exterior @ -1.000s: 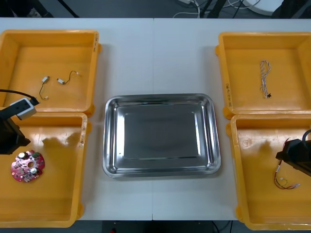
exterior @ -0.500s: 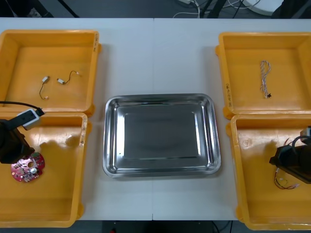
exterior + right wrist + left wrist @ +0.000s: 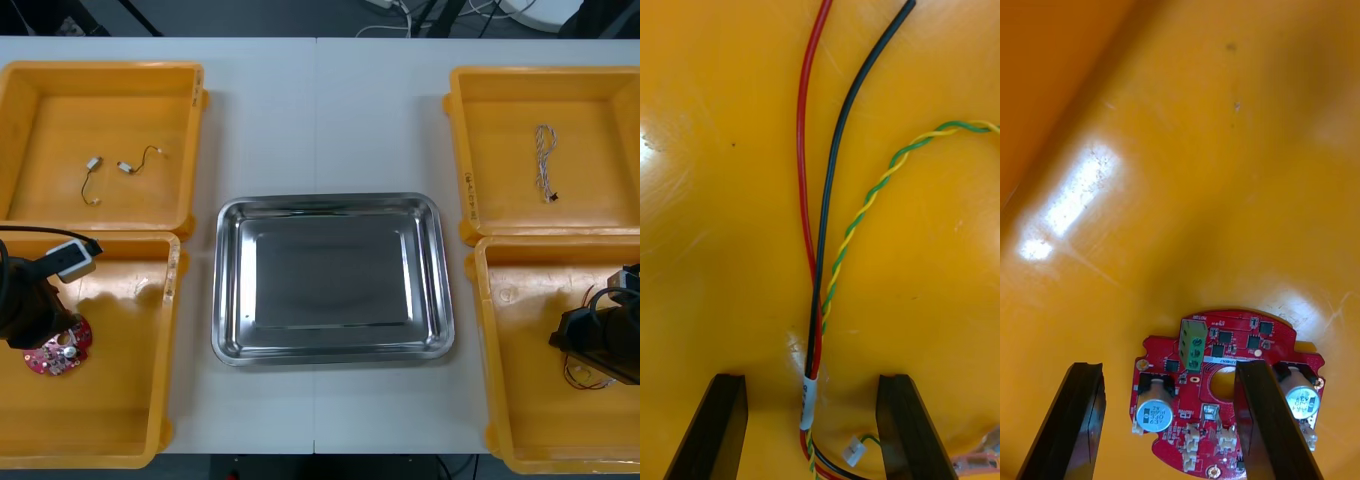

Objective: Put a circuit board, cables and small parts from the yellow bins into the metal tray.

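Left claw [image 3: 1169,367] is hanging released over the stiff, fragile round red circuit board [image 3: 1214,405] — take its rim. Right claw [image 3: 811,379], released, is straddling limp cables [image 3: 817,300].

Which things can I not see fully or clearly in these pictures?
Round red circuit board: front view, left gripper covers part; left wrist view, picture edge cuts it.
Red, black and yellow-green cables: front view, right gripper covers most.
Two short thin cables, far left yellow bin: front view, too small to see clearly.

Raised walls of the yellow plastic bins [image 3: 172,300] flank the shiny rectangular metal tray [image 3: 330,285], open above, across white worktop [image 3: 320,120] strips.
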`<state>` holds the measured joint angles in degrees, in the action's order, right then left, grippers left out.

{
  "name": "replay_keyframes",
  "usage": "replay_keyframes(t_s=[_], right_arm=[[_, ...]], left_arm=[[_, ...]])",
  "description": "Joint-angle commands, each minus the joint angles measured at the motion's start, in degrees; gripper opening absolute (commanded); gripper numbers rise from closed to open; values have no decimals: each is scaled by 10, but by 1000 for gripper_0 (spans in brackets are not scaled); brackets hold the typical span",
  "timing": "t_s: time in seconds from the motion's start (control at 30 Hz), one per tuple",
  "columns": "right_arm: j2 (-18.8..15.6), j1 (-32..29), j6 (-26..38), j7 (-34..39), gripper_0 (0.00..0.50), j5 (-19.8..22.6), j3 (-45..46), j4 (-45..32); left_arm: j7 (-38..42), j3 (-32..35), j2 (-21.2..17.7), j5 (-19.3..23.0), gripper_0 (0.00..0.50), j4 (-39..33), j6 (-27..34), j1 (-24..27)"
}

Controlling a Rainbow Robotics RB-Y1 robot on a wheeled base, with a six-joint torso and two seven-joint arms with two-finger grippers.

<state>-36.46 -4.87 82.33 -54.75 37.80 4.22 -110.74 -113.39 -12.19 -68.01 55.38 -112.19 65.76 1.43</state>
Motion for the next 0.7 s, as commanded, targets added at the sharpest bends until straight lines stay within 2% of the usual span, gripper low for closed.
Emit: replay_keyframes(t_s=[0.03,0.33,0.37,0.4,0.7], right_arm=[[2,-6,-9,-31,500,-10,-11,10],[2,-6,-9,-31,500,-10,-11,10],[2,-6,-9,-31,301,-10,-11,10],[2,-6,-9,-31,0,-10,-11,10],[2,-6,-9,-31,0,-10,-11,10]], left_arm=[[-42,-13,-27,-10,500,-4,-8,-12],[-40,-37,-27,-21,500,2,-29,-11],[-40,-39,-27,-22,500,2,-29,-11],[-40,-44,-27,-25,500,4,-34,-12],[-40,-58,-27,-33,500,12,-42,-12]])
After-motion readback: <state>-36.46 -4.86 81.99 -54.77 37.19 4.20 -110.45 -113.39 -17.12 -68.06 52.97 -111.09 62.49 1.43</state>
